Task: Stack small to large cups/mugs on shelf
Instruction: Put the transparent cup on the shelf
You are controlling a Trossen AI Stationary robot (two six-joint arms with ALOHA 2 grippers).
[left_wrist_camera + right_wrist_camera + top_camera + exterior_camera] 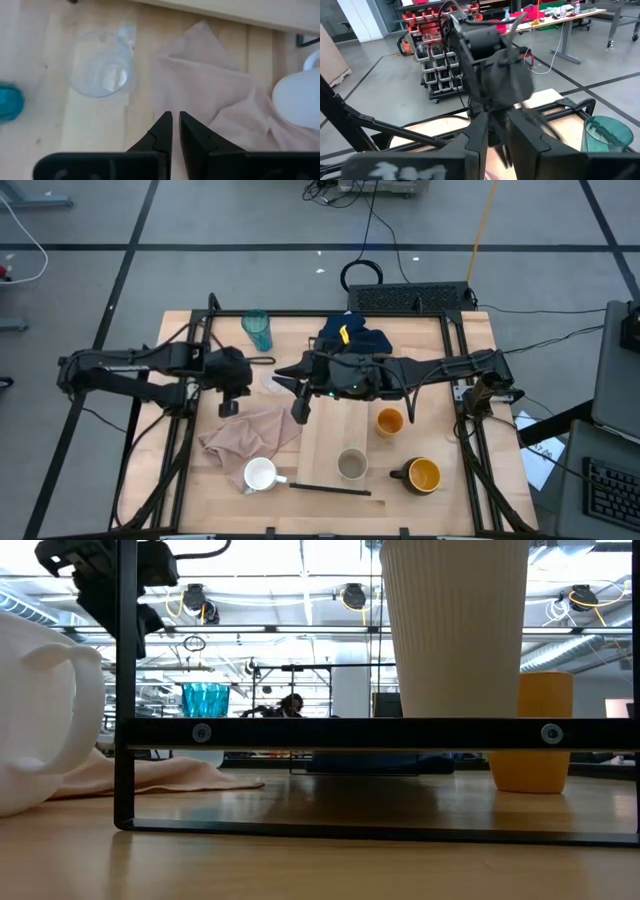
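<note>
Little of the stacking looked done. On the shelf point(330, 465) stood only the beige cup point(351, 465), with the small orange cup point(389, 421) on the table right of the shelf, apart from each other, nothing nested. The dark yellow-lined mug point(422, 475) sat just off the shelf's right edge, the white mug point(260, 475) to its left beside a crumpled pink cloth point(250, 435), the tall teal tumbler point(257, 330) at the far left of the table point(480, 330), and the tiny clear cup point(101, 70) on bare wood near the cloth. The left gripper point(175, 131) hung over the cloth, fingers nearly together, empty. The right gripper point(300, 408) hovered mid-table, fingers drawn close, holding nothing. Dark blue fabric point(352, 335) lay at the far edge. Around the table lay grey floor and trailing cables; beyond it were storage racks with red bins.
</note>
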